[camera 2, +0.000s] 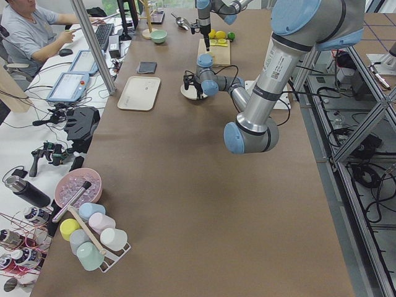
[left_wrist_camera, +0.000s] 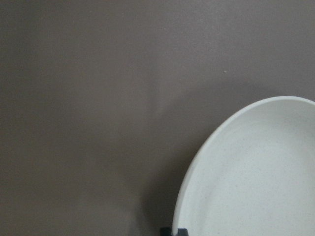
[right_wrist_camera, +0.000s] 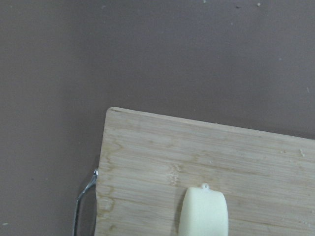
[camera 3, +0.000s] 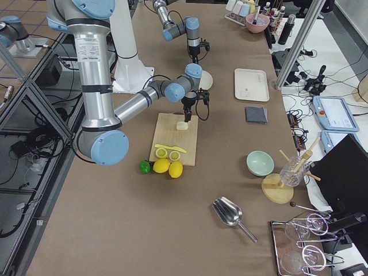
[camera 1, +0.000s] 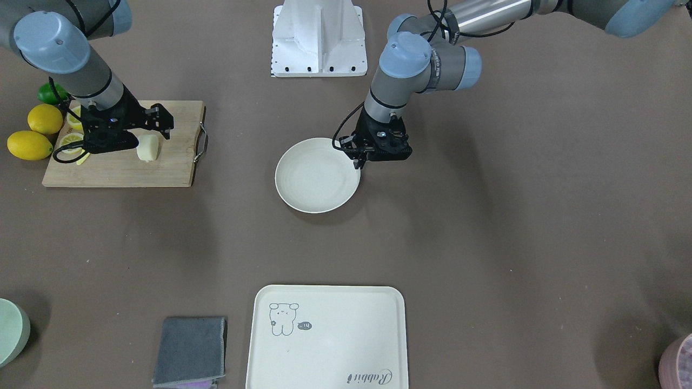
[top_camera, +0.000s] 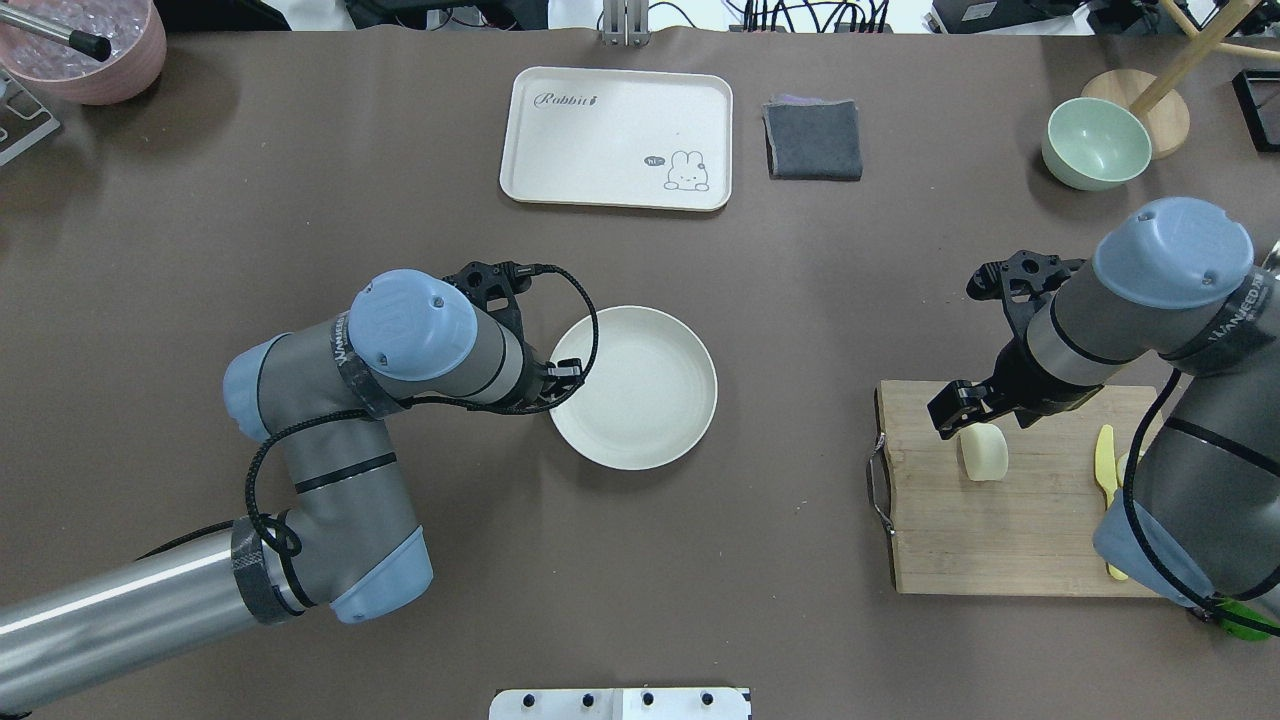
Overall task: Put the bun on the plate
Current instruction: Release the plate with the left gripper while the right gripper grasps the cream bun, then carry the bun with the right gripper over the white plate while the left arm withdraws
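Note:
The bun [camera 1: 147, 147] [top_camera: 983, 452] is a small pale cream lump lying on a wooden cutting board [camera 1: 119, 167]. It sits at the bottom of the right wrist view [right_wrist_camera: 204, 214]. My right gripper [camera 1: 139, 139] [top_camera: 960, 415] hovers just over the bun, open, and its fingers do not show in its own wrist view. The plate [camera 1: 316, 178] [top_camera: 640, 400] is round, off-white and bare, at mid-table. My left gripper [camera 1: 358, 162] sits at the plate's rim on the robot's left, shut on that rim; its dark fingertips [left_wrist_camera: 173, 231] pinch the plate's edge [left_wrist_camera: 256, 177].
Two lemons [camera 1: 32, 135], a lime [camera 1: 51, 93], lemon slices [camera 1: 73, 141] and a yellow knife [top_camera: 1105, 470] crowd the board's outer end. A cream tray [camera 1: 324, 337], a grey cloth [camera 1: 189, 351] and a green bowl [top_camera: 1095, 143] stand along the far side.

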### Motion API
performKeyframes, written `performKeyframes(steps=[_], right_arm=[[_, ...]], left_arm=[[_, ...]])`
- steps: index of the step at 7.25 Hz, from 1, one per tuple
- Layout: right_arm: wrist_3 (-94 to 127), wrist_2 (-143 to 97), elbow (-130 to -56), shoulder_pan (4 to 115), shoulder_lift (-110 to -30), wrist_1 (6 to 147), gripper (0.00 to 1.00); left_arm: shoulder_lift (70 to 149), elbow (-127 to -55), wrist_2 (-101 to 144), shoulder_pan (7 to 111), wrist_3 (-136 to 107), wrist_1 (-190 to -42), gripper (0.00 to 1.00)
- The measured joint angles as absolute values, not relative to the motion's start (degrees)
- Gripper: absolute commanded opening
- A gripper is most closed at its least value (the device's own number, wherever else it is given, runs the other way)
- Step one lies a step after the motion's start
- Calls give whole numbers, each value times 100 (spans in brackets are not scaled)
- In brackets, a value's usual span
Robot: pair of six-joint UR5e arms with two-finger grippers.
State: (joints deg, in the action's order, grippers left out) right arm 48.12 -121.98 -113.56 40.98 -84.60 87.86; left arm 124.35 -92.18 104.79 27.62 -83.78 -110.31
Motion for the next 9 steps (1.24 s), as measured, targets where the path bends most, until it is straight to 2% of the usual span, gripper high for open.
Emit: performKeyframes(steps=[1,2,3,4,5,9], right_arm=[[4856,-12162,-11315,4067,-8595,8737,90],[4901,-12151,-11227,4069,-8737,8543,82],[5005,-12152,-11086,4068,-8815,8261,61],[5170,-12158,-10961,4064,-8835,8030,24],[5277,-12164,-10879,4062,-8819,7919,0],[5393,-12218,-10899,4058,-8639,7787,0]], left_arm=[[12461,-9135,10449,2741,-8416,-11113,0],[12470,-9101,10438,2730,-8469,-11148,0],[12477,-9087,10434,2728,-8503,-11160,97],[12492,-9087,10435,2727,-8515,-11164,98],[12511,-9101,10441,2737,-8517,-11162,98],[12467,-9292,10617,3052,-8473,-11112,98]])
